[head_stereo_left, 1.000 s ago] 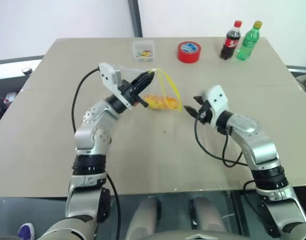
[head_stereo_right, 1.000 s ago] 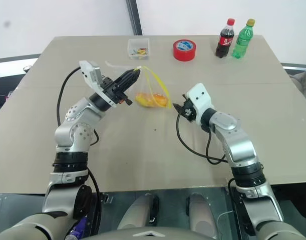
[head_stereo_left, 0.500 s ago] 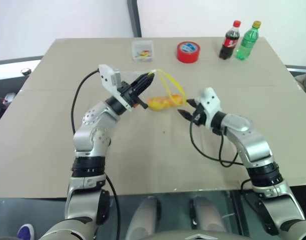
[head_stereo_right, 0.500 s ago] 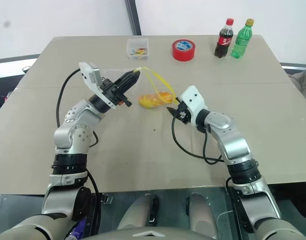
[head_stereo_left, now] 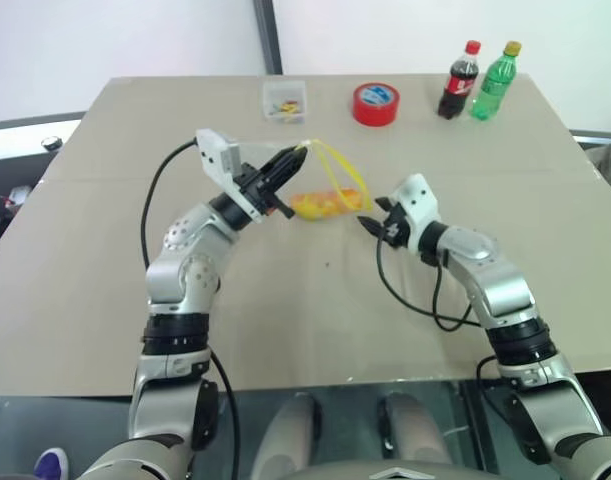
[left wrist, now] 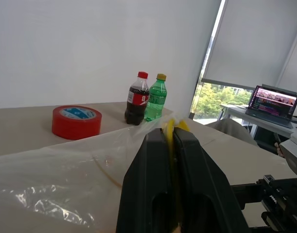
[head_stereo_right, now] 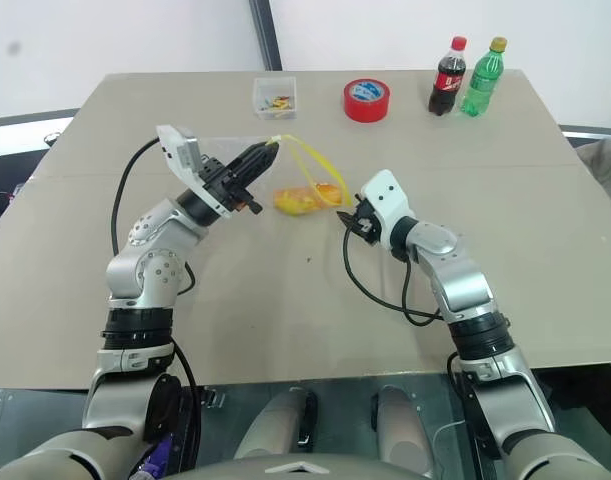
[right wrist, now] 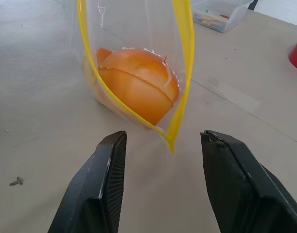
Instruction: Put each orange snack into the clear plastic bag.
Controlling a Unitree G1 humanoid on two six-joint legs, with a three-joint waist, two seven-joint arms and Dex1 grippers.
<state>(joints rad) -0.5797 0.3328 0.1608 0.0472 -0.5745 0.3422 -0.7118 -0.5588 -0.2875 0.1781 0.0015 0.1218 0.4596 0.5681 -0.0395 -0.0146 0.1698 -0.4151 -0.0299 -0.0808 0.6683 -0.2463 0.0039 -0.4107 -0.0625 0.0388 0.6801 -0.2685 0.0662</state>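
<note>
Item: clear plastic bag [head_stereo_left: 320,185], pinched in my left gripper [head_stereo_left: 297,152] to hold its mouth open; orange snacks [right wrist: 137,83] inside; my right gripper [head_stereo_left: 369,214], fingers apart, empty, at its 4 o'clock.

The clear box's [head_stereo_left: 285,101] coloured contents (at the table's far edge) are too small to identify.

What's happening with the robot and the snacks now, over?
Left pincer shut on clear plastic bag, holding it up. Right pincer open, empty, at bag's mouth. Orange snacks inside bag. Nothing in the way.
</note>
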